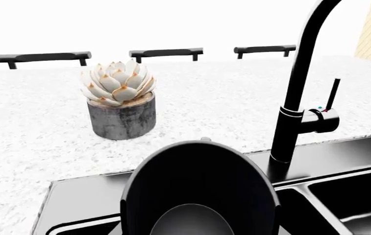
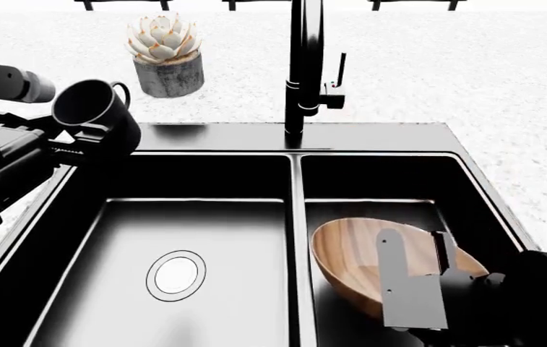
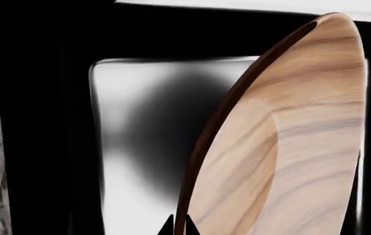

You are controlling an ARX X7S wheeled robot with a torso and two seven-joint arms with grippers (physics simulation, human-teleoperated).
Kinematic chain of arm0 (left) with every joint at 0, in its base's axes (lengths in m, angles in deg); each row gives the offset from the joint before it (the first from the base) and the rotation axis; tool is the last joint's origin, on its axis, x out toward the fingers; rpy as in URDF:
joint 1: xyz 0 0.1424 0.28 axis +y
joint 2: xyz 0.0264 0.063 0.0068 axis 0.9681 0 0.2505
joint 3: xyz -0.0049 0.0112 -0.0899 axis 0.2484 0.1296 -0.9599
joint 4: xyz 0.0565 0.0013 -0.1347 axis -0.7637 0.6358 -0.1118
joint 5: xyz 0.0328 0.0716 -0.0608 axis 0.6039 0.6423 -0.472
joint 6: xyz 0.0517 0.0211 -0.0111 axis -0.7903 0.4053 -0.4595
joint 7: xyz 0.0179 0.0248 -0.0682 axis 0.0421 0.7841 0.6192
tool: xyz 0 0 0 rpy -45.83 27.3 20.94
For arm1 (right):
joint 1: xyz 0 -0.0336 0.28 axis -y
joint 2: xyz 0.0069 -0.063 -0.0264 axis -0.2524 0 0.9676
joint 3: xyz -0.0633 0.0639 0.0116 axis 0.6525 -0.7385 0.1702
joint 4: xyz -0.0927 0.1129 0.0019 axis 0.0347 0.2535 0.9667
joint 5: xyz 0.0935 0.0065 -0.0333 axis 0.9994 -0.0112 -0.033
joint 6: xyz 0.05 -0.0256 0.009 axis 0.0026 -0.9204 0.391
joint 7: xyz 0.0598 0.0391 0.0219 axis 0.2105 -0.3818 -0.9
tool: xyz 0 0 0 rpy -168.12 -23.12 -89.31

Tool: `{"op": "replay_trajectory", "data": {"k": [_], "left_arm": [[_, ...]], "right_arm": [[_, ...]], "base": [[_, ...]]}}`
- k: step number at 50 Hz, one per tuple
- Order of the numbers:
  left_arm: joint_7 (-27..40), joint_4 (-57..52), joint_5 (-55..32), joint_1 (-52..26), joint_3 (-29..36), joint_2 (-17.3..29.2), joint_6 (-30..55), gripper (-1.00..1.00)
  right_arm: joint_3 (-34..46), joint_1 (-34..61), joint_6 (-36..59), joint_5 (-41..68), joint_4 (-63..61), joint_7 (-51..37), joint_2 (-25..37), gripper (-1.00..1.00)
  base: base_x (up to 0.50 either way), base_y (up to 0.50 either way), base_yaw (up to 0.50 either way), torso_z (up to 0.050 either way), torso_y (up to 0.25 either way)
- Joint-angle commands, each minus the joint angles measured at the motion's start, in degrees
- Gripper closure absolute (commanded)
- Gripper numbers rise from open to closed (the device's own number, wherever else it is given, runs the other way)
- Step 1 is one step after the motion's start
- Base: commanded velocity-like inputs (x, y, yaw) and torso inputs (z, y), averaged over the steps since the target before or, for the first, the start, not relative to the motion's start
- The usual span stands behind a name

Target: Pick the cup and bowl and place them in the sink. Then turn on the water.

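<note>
The black cup [image 2: 95, 112] hangs tilted over the left rim of the black double-basin sink [image 2: 298, 210], with my left gripper [image 2: 73, 137] shut on it. The left wrist view is filled low down by the cup's open mouth [image 1: 198, 191], which hides the fingers. The brown wooden bowl [image 2: 370, 260] stands tilted on edge in the right basin, and my right gripper [image 2: 423, 266] is shut on its rim. In the right wrist view the bowl [image 3: 290, 147] is over the basin floor, its dark rim pinched at my right gripper [image 3: 177, 226]. The tall black faucet [image 2: 304, 65] carries a side lever [image 2: 339, 69]. No water shows.
A grey pot with a pale succulent [image 2: 165, 61] stands on the speckled counter [image 2: 466, 87] behind the sink's left basin, also seen as the pot [image 1: 121, 100] left of the faucet [image 1: 296, 107]. A round silver drain [image 2: 175, 275] lies in the left basin. Black drawer handles [image 1: 165, 53] line the far wall.
</note>
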Motion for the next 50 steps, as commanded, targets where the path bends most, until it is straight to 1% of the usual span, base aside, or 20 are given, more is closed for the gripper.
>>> {"op": "replay_trajectory", "data": {"k": [1,34,35,50], "left_arm": [[0.76,-0.03,-0.82,0.10,-0.32,0.08,-0.35,1.00],[0.79,-0.02,-0.91,0.36,0.04,0.22,-0.85,1.00],[0.81,-0.01,-0.94,0.32,0.05,0.22,-0.84,1.00],[0.70,0.26,-0.82,-0.04,0.40,0.26,-0.99,1.00]], "right_arm": [[0.70,-1.94,-1.26,-0.16,0.92,-1.05,-0.09,1.00],[1.74,-4.33,-1.55,0.70,0.60,-2.45,0.21,1.00],[1.92,-4.19,-1.48,0.53,0.75,-2.39,0.10,-1.00],[1.78,-2.13,-0.61,0.76,0.10,-1.06,-0.01,-1.00]], "base": [[0.00,0.00,0.00,0.000,0.000],[0.00,0.00,0.00,0.000,0.000],[0.00,0.00,0.00,0.000,0.000],[0.00,0.00,0.00,0.000,0.000]]}}
